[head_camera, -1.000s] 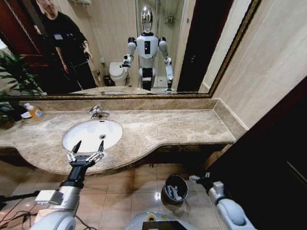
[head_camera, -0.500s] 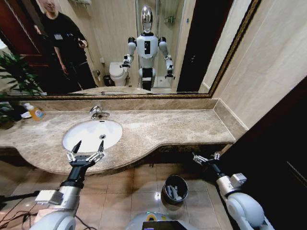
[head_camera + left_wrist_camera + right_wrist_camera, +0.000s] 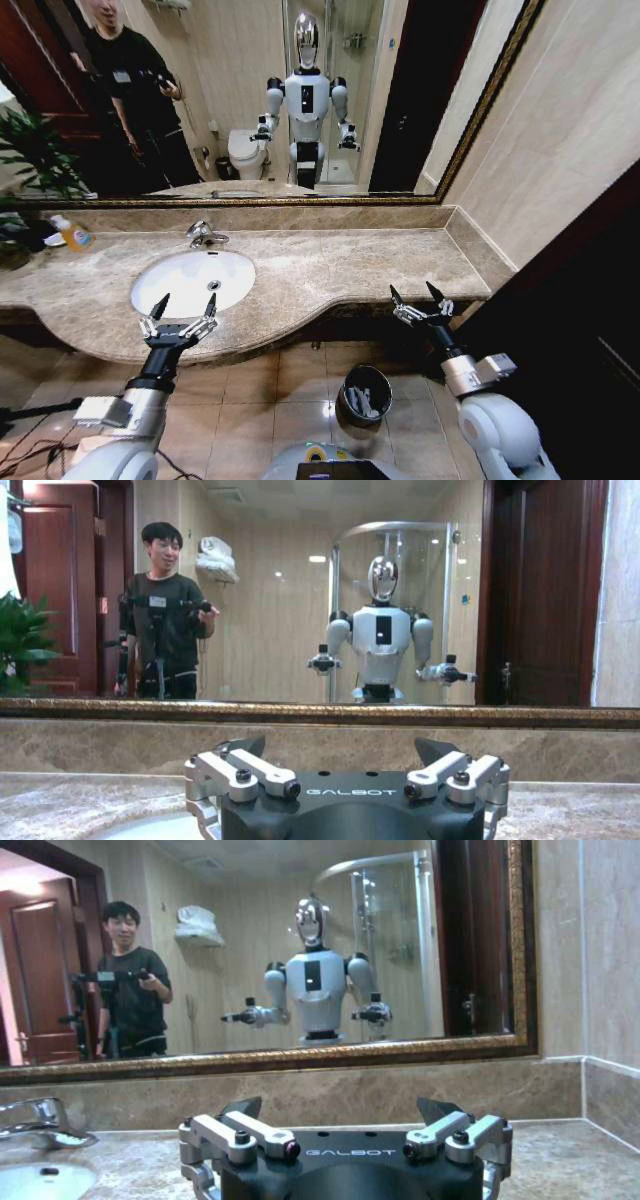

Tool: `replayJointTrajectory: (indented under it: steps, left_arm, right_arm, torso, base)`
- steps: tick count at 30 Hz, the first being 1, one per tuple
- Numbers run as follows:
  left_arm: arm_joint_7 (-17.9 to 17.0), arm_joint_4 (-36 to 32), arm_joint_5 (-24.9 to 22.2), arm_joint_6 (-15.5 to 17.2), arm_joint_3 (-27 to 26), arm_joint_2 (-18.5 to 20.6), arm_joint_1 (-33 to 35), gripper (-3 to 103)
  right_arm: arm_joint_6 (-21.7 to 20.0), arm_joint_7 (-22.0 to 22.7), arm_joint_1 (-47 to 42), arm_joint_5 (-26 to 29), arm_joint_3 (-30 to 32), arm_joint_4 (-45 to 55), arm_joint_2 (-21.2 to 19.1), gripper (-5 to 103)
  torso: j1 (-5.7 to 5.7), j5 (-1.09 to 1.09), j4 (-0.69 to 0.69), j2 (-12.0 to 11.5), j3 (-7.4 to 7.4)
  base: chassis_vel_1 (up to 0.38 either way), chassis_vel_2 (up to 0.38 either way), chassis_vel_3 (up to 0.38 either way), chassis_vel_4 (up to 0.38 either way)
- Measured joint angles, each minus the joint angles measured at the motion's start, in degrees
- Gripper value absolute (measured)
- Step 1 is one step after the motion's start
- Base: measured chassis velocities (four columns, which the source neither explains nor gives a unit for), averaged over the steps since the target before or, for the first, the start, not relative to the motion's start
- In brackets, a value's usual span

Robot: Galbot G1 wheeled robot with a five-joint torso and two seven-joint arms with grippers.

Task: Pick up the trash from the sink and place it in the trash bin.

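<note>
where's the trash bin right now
In the head view, the small round dark grey-black trash bin stands on the tiled floor below the beige marble countertop, right of the white oval sink and near the right gripper.

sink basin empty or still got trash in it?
Empty as far as shown: the sink has a bare white bowl with just the drain. Small items already lie in the trash bin on the floor.

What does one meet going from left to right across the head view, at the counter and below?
Orange soap bottle → left gripper → chrome tap → trash bin → right gripper, both grippers open.
</note>
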Motion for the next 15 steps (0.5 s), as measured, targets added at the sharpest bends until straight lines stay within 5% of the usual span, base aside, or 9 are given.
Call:
replayJointTrajectory:
  steps: [15]
  left_arm:
    - [0.0, 0.0, 0.0, 0.0, 0.0, 0.0, 0.0, 100]
  right_arm:
    - [-2.8, -0.5, 1.0, -3.6, -0.7, -0.2, 2.1, 100]
  torso:
    - [0.00, 0.00, 0.00, 0.0, 0.00]
  base:
    - [0.000, 0.000, 0.000, 0.000]
